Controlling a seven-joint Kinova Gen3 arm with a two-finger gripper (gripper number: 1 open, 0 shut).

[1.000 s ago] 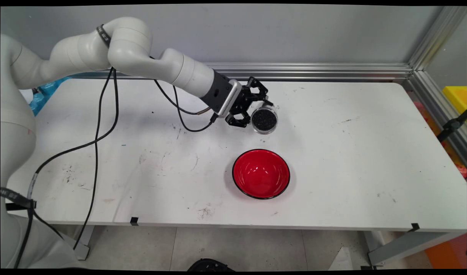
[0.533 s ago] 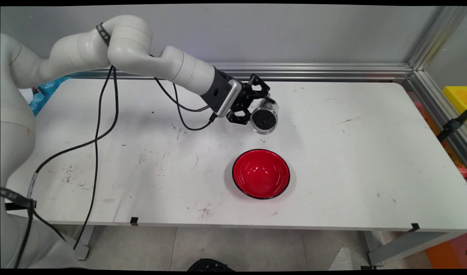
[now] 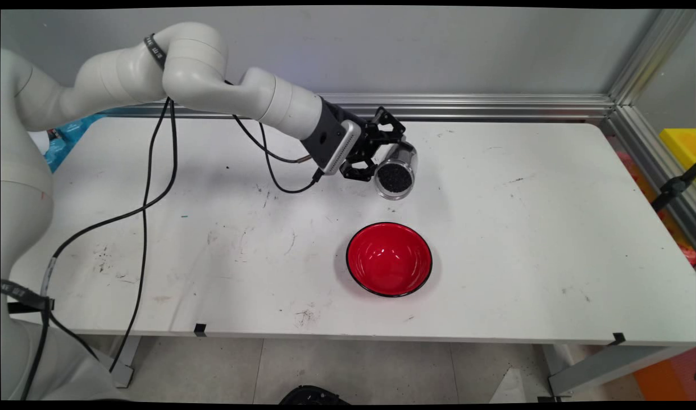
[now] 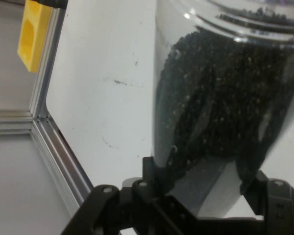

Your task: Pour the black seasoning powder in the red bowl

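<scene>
My black gripper [image 3: 394, 155] is shut on a clear plastic cup [image 3: 396, 169] filled with small black grains. The cup is tipped on its side, its mouth facing the table's near edge, and it hangs above the white table [image 3: 524, 228] behind a red bowl. In the hand view the cup [image 4: 225, 98] fills the right half, dark with grains, held between the two fingers [image 4: 154, 171] at the bottom. The red bowl [image 3: 389, 259] with a black rim stands on the table in front of the cup and holds nothing.
An aluminium rail [image 3: 467, 105] runs along the table's back edge and down the right side. A yellow block [image 3: 679, 145] sits beyond the right rail, also in the hand view [image 4: 33, 34]. Black cables [image 3: 148, 188] hang from the arm over the table's left part.
The gripper has lifted the cup slightly and moved it a little to the right. The bowl has not moved.
</scene>
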